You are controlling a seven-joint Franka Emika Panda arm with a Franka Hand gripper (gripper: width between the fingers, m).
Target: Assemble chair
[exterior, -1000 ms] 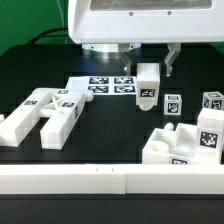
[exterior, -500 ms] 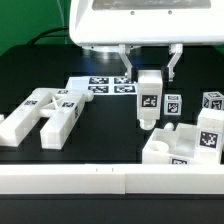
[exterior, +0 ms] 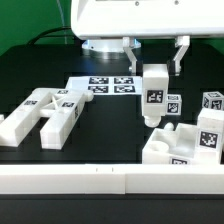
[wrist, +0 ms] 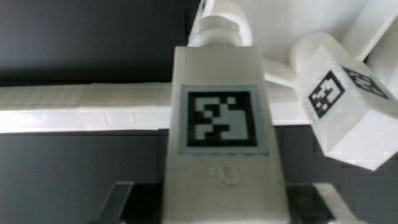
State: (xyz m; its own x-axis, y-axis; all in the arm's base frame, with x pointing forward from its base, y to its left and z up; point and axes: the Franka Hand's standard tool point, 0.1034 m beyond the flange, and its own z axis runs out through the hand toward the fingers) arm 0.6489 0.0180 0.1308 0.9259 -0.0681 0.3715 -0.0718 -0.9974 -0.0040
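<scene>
My pincer (exterior: 154, 64) is closed on the top of a bar (exterior: 154, 97). The bar hangs upright beneath it, long axis vertical, right of centre in the exterior view, and its lower end looks clear of the tabletop (exterior: 110, 140), just up and left of the seat block (exterior: 178, 148) in the lower right. As I judge it, the next move turns on that offset, since the block lies down and right of the bar's foot; the bar itself is matte white and square-sided, with a black-and-white tag on its face.
</scene>
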